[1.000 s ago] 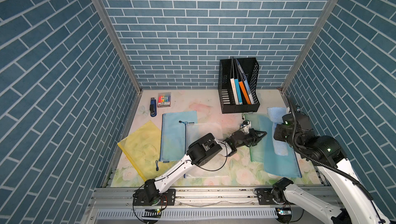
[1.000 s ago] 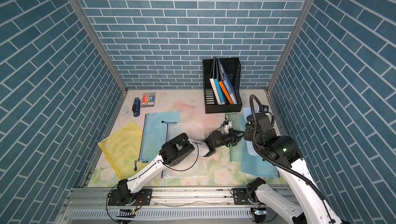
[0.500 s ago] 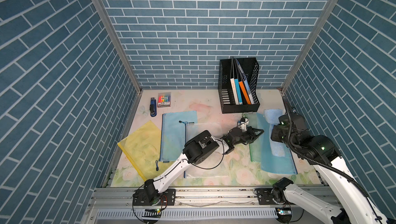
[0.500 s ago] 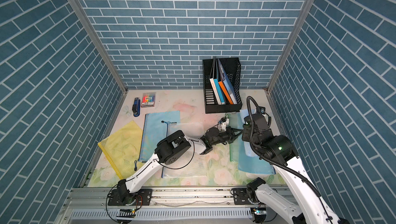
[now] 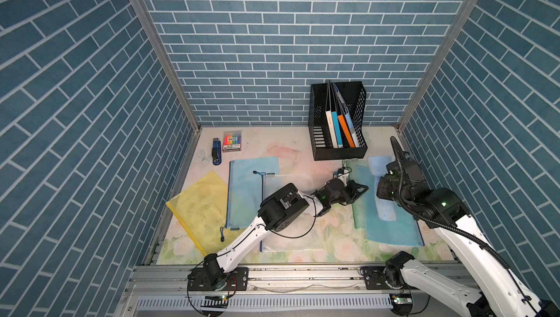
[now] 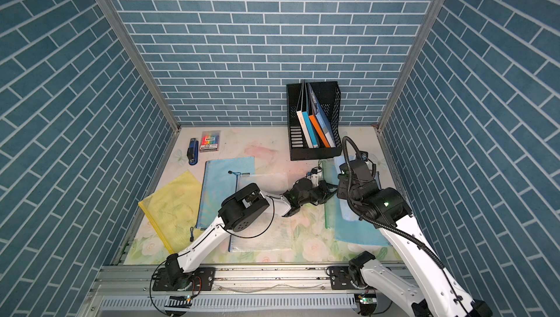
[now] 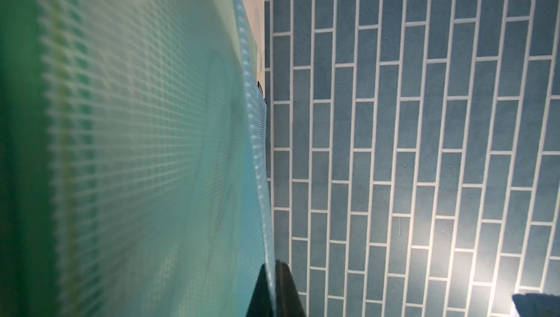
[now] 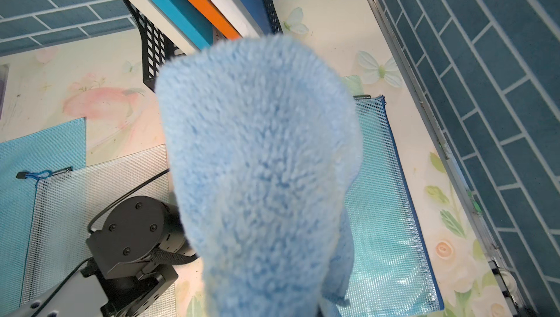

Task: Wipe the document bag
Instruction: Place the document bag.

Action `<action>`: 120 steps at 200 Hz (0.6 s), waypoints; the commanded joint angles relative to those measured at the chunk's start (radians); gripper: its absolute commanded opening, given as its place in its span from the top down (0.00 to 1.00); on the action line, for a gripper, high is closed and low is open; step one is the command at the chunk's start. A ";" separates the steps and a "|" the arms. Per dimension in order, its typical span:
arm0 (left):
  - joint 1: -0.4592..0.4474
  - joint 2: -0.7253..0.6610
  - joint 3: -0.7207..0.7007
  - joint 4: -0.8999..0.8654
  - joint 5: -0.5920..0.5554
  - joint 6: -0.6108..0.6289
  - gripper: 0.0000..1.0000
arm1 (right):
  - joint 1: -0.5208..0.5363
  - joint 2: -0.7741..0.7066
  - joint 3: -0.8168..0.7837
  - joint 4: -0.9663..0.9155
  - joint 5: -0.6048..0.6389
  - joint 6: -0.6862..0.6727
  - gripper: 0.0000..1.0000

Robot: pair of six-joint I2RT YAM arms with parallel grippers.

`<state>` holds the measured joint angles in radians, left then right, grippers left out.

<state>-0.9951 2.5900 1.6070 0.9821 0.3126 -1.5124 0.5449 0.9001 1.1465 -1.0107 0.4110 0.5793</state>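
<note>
The blue document bag [image 5: 394,230] is laid at the right side of the table [image 5: 291,148], partly over a green bag [image 5: 359,215]. Its edge is pinched between the closed fingers of the left gripper [image 7: 274,267]. A blue cloth [image 8: 260,164] is clamped by the right gripper [image 5: 384,193] and is held above the bag.

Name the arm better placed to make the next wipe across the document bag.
Right. The right gripper is shut on the blue cloth, over the document bag; the left gripper is busy pinching the bag's edge.
</note>
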 commanded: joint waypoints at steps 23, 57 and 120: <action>0.009 0.007 0.051 -0.064 -0.013 0.027 0.92 | -0.003 0.018 -0.017 0.041 -0.012 0.034 1.00; 0.012 0.006 0.054 -0.094 -0.023 0.024 0.86 | -0.005 0.035 -0.026 0.062 -0.028 0.034 1.00; 0.015 -0.064 -0.026 -0.119 -0.041 0.061 0.40 | -0.005 0.052 -0.024 0.086 -0.035 0.027 1.00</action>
<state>-0.9874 2.5702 1.6112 0.9127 0.2844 -1.4967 0.5446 0.9508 1.1225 -0.9474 0.3763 0.5793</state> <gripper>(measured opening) 0.561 0.070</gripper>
